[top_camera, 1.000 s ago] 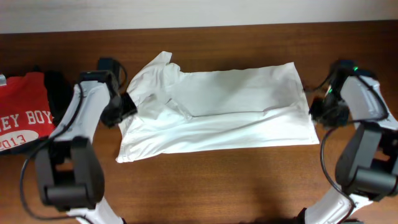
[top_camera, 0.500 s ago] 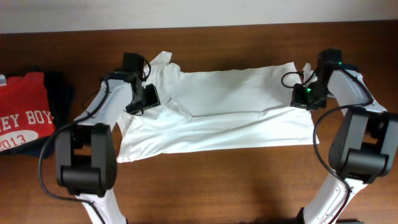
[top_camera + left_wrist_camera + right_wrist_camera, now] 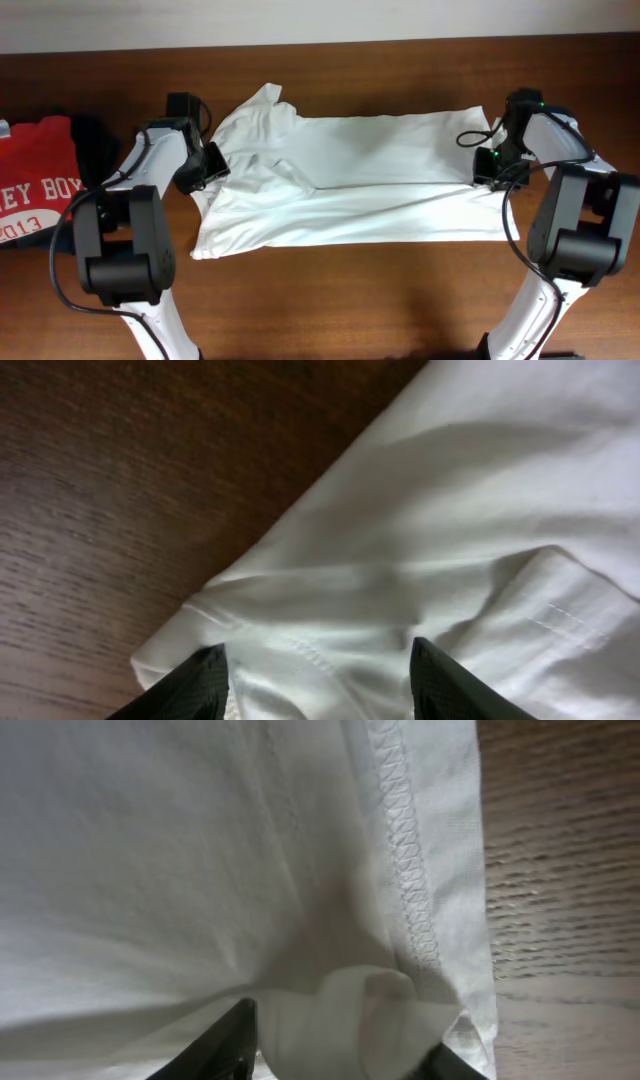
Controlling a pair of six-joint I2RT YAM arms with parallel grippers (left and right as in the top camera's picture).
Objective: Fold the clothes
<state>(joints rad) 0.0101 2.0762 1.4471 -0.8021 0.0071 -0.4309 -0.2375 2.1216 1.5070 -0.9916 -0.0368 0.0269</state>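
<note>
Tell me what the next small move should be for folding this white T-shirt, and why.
Probably close both grippers. The left gripper stands open over an edge of the white T-shirt, and the right gripper stands open around a bunch of its stitched hem, so neither seems to grip yet; a lift needs that hold first.

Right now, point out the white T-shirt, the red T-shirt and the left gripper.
white T-shirt (image 3: 380, 165): overhead view, middle of its body.
red T-shirt (image 3: 38, 152): overhead view, plain red cloth above the lettering.
left gripper (image 3: 318, 670): left wrist view, midway between its fingertips, over white cloth.
</note>
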